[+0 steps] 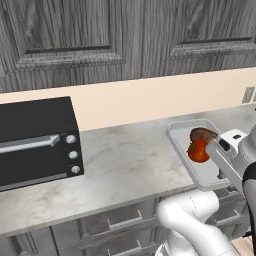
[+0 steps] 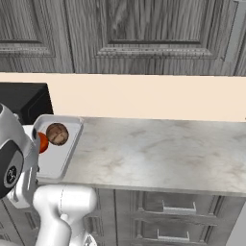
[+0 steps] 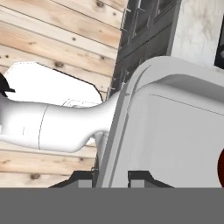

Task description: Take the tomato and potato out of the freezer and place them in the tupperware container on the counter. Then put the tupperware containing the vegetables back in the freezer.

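Tomato and potato lie in the tupperware container at the table edge, so loading looks done; return to freezer remains. Pincer clamped on the container's near rim. Black toaster oven left; grey wood cabinets above.

Both base views face the counter; hand view hugs the tupperware container

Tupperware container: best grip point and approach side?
Pinch the low rim of the tupperware container at its near short edge, coming in from the counter front. The tray is shallow and too wide to span; tomato and potato sit toward the back. The hand already straddles that rim.
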You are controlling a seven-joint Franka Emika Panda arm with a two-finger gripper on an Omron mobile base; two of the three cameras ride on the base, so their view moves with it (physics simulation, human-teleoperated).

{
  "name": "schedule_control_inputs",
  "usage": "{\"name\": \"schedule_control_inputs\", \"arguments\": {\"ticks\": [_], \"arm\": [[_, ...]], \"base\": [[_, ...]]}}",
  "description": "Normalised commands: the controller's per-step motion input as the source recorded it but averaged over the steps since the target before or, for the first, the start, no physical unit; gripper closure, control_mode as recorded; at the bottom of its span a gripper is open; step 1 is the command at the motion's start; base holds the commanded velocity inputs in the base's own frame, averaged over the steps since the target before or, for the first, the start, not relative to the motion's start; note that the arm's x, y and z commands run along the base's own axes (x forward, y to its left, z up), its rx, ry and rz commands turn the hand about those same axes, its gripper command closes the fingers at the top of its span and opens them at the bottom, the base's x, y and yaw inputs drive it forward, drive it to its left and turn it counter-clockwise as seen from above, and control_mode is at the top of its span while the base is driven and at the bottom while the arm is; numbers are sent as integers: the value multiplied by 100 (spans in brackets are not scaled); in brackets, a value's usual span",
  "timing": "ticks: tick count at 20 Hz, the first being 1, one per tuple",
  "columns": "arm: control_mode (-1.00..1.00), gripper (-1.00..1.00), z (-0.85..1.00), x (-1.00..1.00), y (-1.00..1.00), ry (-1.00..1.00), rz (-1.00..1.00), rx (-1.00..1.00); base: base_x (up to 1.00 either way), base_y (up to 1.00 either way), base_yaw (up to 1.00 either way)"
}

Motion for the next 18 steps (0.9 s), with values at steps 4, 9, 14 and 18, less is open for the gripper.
{"name": "schedule_control_inputs", "arguments": {"ticks": [4, 9, 14, 18], "arm": [[-100, 100, 0, 0, 0, 0, 0, 0], [100, 100, 0, 0, 0, 0, 0, 0], [100, 100, 0, 0, 0, 0, 0, 0], [100, 100, 0, 0, 0, 0, 0, 0]], "base": [[0, 0, 0], [-6, 0, 0], [-88, 0, 0], [-96, 1, 33]]}}
